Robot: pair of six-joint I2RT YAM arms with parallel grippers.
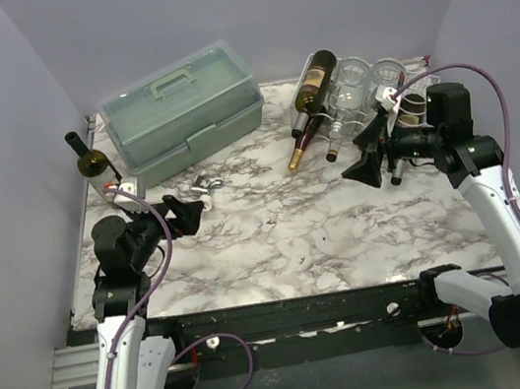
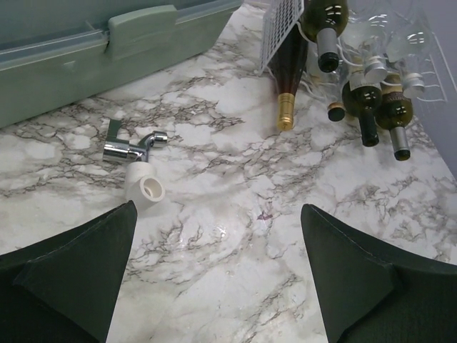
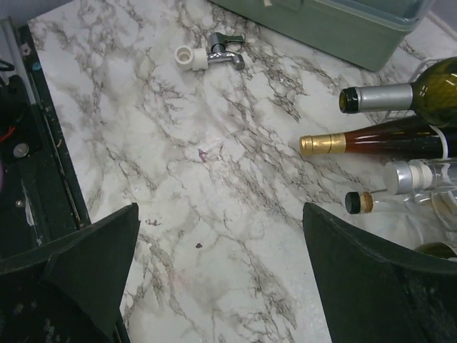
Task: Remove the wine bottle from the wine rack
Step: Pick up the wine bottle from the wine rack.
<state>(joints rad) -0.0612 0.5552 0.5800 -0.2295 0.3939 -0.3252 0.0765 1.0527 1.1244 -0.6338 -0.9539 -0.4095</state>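
Amber wine bottle (image 3: 385,139), gold-foiled neck outward, lying in the white wire wine rack (image 2: 278,28) at far right. Probably heavy, rigid, slick, breakable (neighbours crowd it): best taken round the neck. Right gripper (image 1: 356,160) and left gripper (image 1: 193,214) spread wide, empty.

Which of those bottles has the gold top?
The slim amber-brown bottle, its neck down on the table; the others' caps are silver or dark.
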